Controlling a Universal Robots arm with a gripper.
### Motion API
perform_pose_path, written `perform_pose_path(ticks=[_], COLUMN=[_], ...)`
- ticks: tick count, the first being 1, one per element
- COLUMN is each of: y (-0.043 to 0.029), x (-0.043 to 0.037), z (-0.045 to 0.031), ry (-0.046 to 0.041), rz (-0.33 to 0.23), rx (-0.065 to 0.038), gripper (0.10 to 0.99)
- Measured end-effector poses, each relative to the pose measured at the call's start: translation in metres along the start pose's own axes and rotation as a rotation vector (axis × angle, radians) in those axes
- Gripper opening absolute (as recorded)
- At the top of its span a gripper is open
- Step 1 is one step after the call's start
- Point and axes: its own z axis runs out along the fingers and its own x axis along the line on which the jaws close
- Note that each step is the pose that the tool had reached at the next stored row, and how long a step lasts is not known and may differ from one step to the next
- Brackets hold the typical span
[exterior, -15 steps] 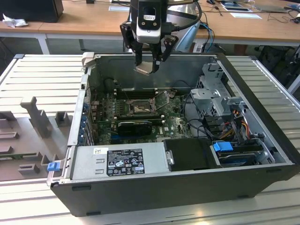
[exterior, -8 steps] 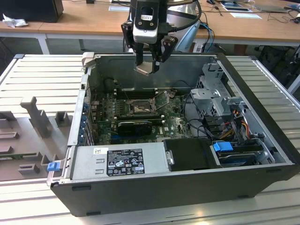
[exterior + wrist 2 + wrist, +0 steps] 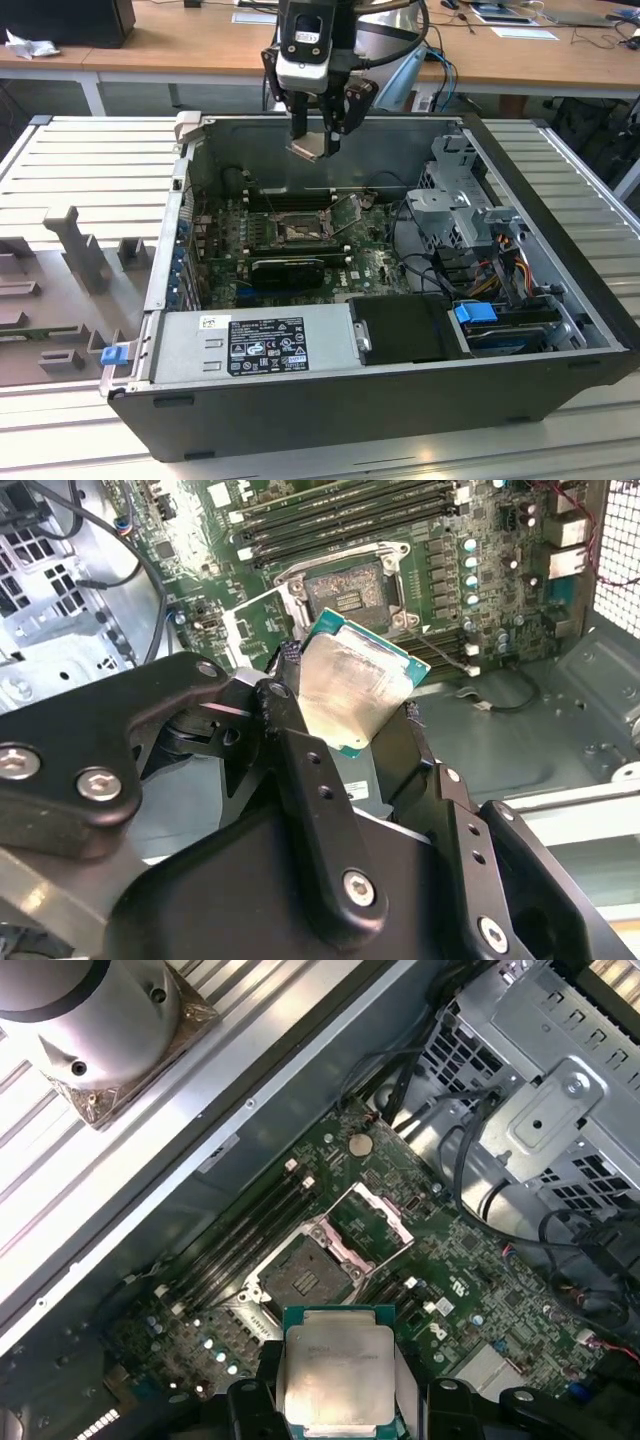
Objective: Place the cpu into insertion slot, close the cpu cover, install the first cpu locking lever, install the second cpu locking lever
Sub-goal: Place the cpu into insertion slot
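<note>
1. I had the gripper clenched on the cpu, with the fingers pinching two opposite edges. The pale metal face showed in both wrist views.
2. In the exterior view, the cpu hung tilted above the open computer case. It was up near the top edge of the far wall and well apart from the green board.
3. Down on that board, the insertion slot lay with its contact field uncovered, just beside the long black memory slots.
4. The cpu cover stood swung open, on the side of the slot toward the metal drive cage.
5. In the first wrist view, the cpu sat near the slot, not touching it.
</note>
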Motion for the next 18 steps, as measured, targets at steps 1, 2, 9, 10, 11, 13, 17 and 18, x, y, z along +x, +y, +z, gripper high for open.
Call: perform_pose_path(ticks=[1, 2, 9, 10, 11, 13, 17, 18], y=[0.0, 0.0, -0.0001, -0.0001, -0.0001, -0.0001, -0.0001, -0.0001], x=[0.0, 0.0, 0.0, 0.0, 0.0, 0.0, 0.0, 0.0], z=[0.0, 0.0001, 0.0008, 0.0009, 0.0009, 0.0011, 0.0013, 0.0013], ry=[-0.0012, -0.0024, -0.0126, -0.0142, -0.0155, -0.0175, -0.0211, -0.022], rz=[0.014, 0.027, 0.141, 0.159, 0.174, 0.197, 0.237, 0.248], rx=[0.0, 0.0, -0.003, -0.003, -0.003, -0.004, -0.005, -0.005], gripper=[0.529, 0.529, 0.529, 0.529, 0.529, 0.529, 0.529, 0.529])
